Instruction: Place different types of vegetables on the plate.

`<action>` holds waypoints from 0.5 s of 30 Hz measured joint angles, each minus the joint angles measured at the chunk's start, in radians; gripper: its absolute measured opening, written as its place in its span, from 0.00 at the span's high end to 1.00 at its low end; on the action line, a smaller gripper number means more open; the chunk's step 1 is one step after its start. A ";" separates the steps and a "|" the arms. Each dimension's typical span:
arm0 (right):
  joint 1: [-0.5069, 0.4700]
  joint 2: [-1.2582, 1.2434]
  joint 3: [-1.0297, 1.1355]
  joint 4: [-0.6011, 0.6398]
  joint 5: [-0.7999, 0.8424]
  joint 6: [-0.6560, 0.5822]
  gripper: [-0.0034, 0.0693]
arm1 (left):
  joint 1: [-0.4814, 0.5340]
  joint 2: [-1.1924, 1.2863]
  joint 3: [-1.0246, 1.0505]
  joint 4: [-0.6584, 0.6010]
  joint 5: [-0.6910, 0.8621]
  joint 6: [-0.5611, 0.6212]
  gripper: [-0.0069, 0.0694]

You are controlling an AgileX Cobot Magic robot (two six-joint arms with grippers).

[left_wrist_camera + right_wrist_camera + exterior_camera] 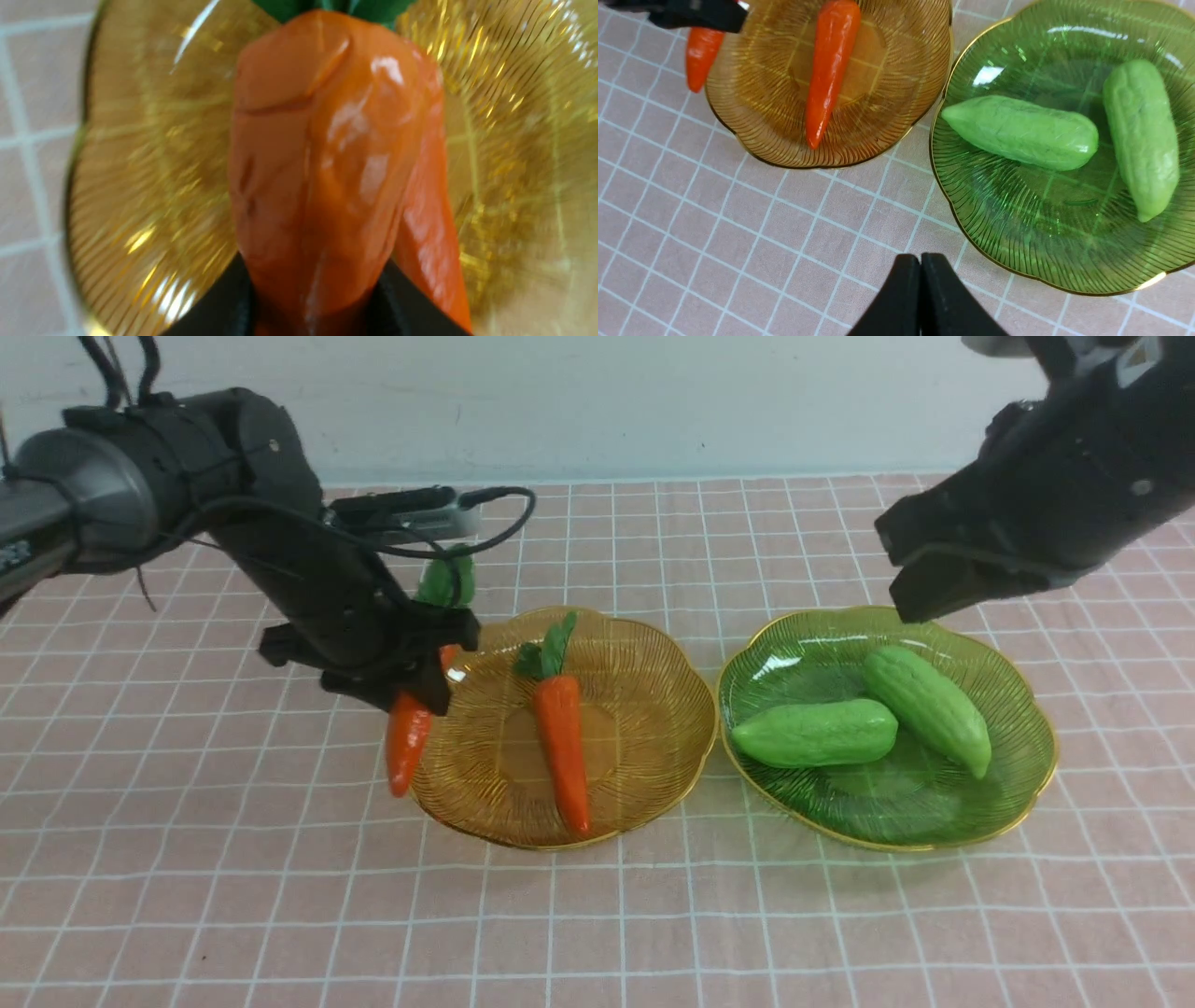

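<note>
The left jaws squeeze a shiny orange toy carrot with a dark green leafy top (408, 747). It hangs tip down at the left rim of the see-through yellow-brown glass plate (653, 644). A second orange toy carrot (563, 751) lies in the middle of that plate. Just right of that plate sits a see-through green glass plate (1018, 775). In it lie a near light-green toy gourd (815, 734) and a far light-green toy gourd (927, 707), close together. The right jaws are pressed together with nothing in them, up in the air well to the right of the yellow-brown plate. Both plates rest on a pink checked surface (233, 859).
</note>
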 joint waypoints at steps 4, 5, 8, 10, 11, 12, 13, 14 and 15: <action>0.000 -0.107 0.002 -0.037 0.003 0.001 0.97 | -0.009 0.051 -0.018 -0.014 -0.019 0.011 0.55; 0.000 -0.132 0.002 -0.047 0.004 0.001 0.97 | -0.009 0.057 -0.018 -0.015 -0.021 0.014 0.52; 0.000 -0.204 0.002 -0.088 0.008 0.001 0.97 | -0.009 0.062 -0.019 -0.018 -0.039 0.018 0.40; 0.000 -0.260 0.002 -0.134 0.011 0.001 0.97 | -0.009 0.062 -0.019 -0.019 -0.043 0.018 0.35; 0.000 -0.278 0.003 -0.150 0.012 0.002 0.97 | -0.009 0.062 -0.019 -0.022 -0.045 0.018 0.33; 0.000 -0.303 0.008 -0.179 0.012 0.006 0.97 | -0.009 0.062 -0.019 -0.023 -0.045 0.018 0.32; 0.000 -0.335 0.017 -0.201 0.012 0.015 0.97 | -0.009 0.062 -0.019 -0.028 -0.045 0.018 0.32; 0.000 -0.361 0.026 -0.215 0.012 0.024 0.97 | -0.009 0.062 -0.019 -0.030 -0.044 0.018 0.32; 0.000 -0.387 0.042 -0.233 0.012 0.031 0.97 | -0.009 0.062 -0.019 -0.033 -0.044 0.018 0.32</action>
